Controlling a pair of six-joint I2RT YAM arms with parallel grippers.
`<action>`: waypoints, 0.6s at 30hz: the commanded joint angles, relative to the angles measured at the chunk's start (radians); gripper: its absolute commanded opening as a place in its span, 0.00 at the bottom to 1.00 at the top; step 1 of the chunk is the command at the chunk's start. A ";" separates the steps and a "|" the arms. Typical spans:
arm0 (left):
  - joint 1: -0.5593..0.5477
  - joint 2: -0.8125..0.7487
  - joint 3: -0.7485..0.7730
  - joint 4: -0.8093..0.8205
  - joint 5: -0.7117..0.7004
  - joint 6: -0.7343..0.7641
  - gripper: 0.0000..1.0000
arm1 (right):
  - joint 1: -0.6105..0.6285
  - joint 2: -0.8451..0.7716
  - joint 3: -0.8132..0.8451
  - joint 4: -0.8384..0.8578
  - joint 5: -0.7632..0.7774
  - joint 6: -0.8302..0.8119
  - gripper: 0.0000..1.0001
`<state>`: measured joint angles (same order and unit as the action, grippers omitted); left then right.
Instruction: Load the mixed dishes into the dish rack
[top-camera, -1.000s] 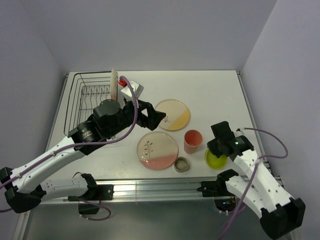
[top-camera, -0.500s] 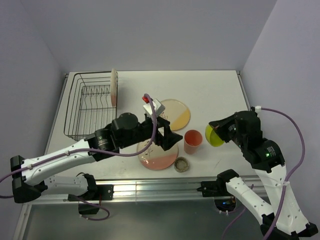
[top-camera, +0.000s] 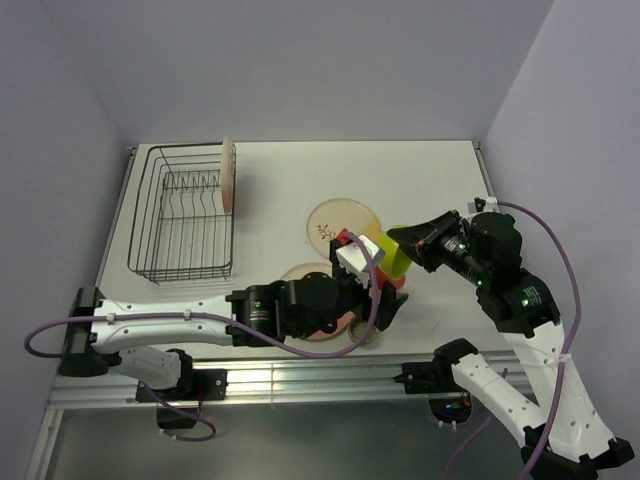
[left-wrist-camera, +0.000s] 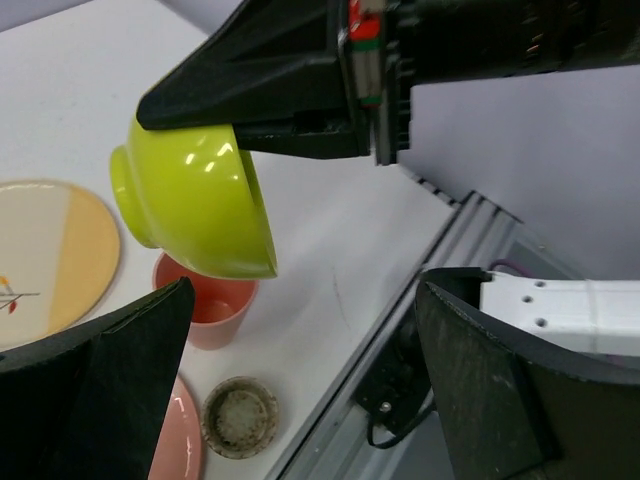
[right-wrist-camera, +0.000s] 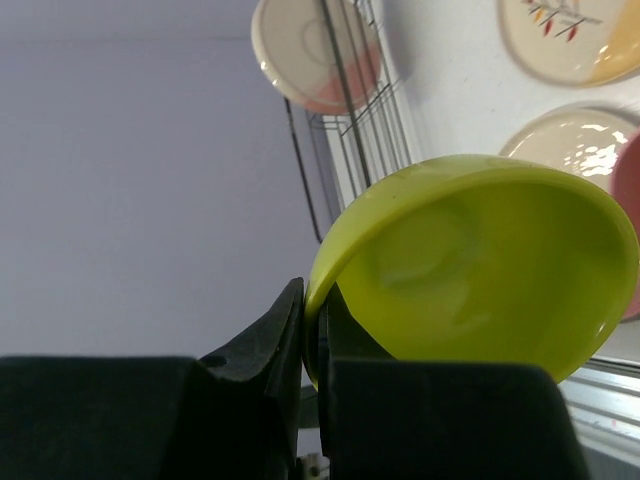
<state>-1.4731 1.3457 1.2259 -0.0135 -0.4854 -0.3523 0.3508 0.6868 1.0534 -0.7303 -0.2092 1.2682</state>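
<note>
One plate (top-camera: 228, 174) stands on edge at the far right of the dish rack (top-camera: 180, 212), leaning between the prongs where it can drain. We hold the lime-green bowl (left-wrist-camera: 195, 200) in the air above the salmon-pink cup (left-wrist-camera: 205, 305), our right gripper (right-wrist-camera: 310, 335) pinched narrow on its rim so it hangs tilted, probably for a handover toward the rack side. Our left gripper (left-wrist-camera: 300, 375) waits just under it, fingers spread wide and empty. Two plates lie flat on the table (top-camera: 430, 180): the yellow one (top-camera: 335, 215) and the pink one (top-camera: 300, 275). From above, our left arm covers most of the pink plate, the cup and the tiny grey dish (left-wrist-camera: 238, 415). The rack prongs are hard to make out.
</note>
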 joint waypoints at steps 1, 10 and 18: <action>-0.009 0.043 0.075 -0.003 -0.148 0.026 0.99 | -0.001 -0.003 0.014 0.118 -0.084 0.065 0.00; -0.007 0.064 0.139 -0.086 -0.219 0.073 0.99 | -0.001 -0.023 -0.038 0.146 -0.176 0.117 0.00; 0.013 0.014 0.127 -0.120 -0.108 0.092 0.99 | 0.001 -0.043 -0.121 0.238 -0.275 0.198 0.00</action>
<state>-1.4708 1.4162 1.3243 -0.1249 -0.6384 -0.2756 0.3508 0.6567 0.9386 -0.6060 -0.4156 1.4223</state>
